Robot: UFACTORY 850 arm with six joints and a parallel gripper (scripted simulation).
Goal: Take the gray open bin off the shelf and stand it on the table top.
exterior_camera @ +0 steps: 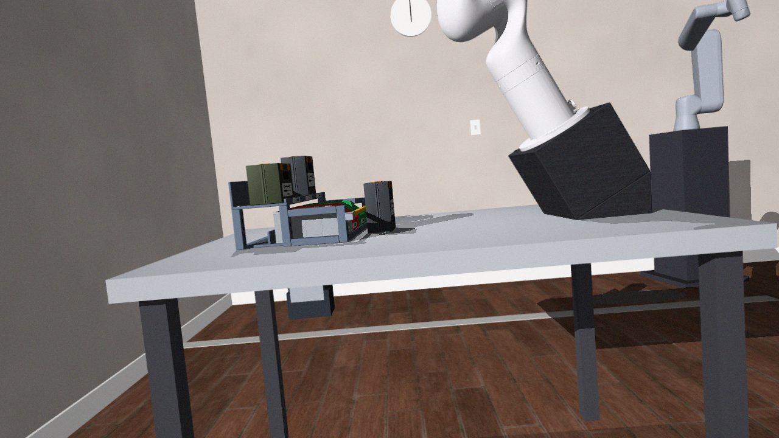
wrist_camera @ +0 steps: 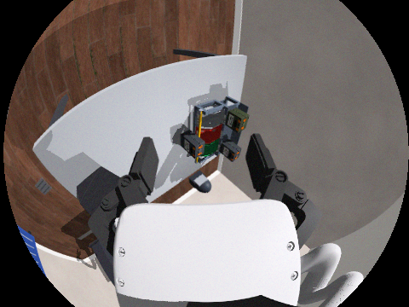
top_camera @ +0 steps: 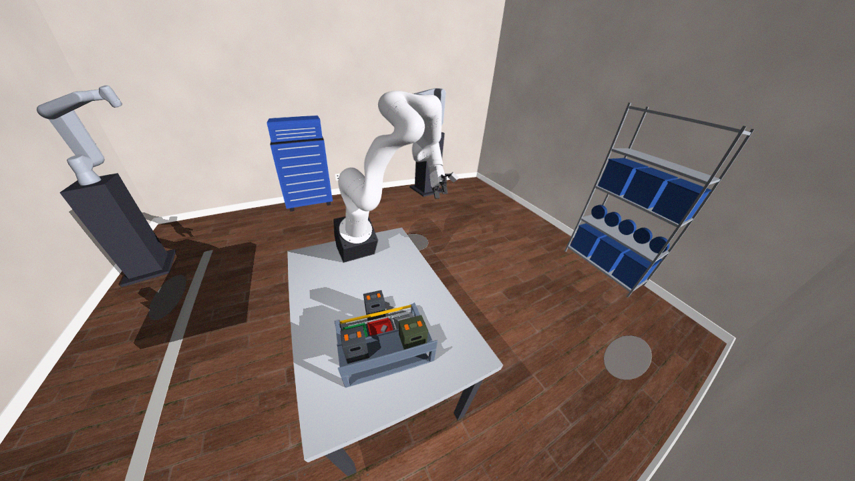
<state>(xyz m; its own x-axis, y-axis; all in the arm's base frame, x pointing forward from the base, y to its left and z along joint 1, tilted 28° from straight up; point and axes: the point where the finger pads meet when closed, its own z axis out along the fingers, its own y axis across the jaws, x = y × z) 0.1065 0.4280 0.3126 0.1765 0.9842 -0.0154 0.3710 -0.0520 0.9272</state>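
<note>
While wooden floor (top_camera: 538, 286) (exterior_camera: 436, 370) (wrist_camera: 158, 26) surrounds it, pale table (top_camera: 334, 274) (exterior_camera: 462, 244) (wrist_camera: 128, 111), beige wall (top_camera: 209, 71) (exterior_camera: 337, 98)

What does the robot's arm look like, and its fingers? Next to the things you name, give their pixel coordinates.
The arm (top_camera: 382, 161) (exterior_camera: 530, 89) is smooth and white, with fat, rounded, tube-like parts. The fingers (top_camera: 442, 190) are black, with flat, long pads and round screws at their joints. I see no sleeve on it.

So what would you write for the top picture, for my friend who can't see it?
A white robot arm holds its open, empty hand away from a small shelf on a gray table. Red and green bins and boxes with orange bits sit at the shelf, and a tall rack stands to the right.
</note>
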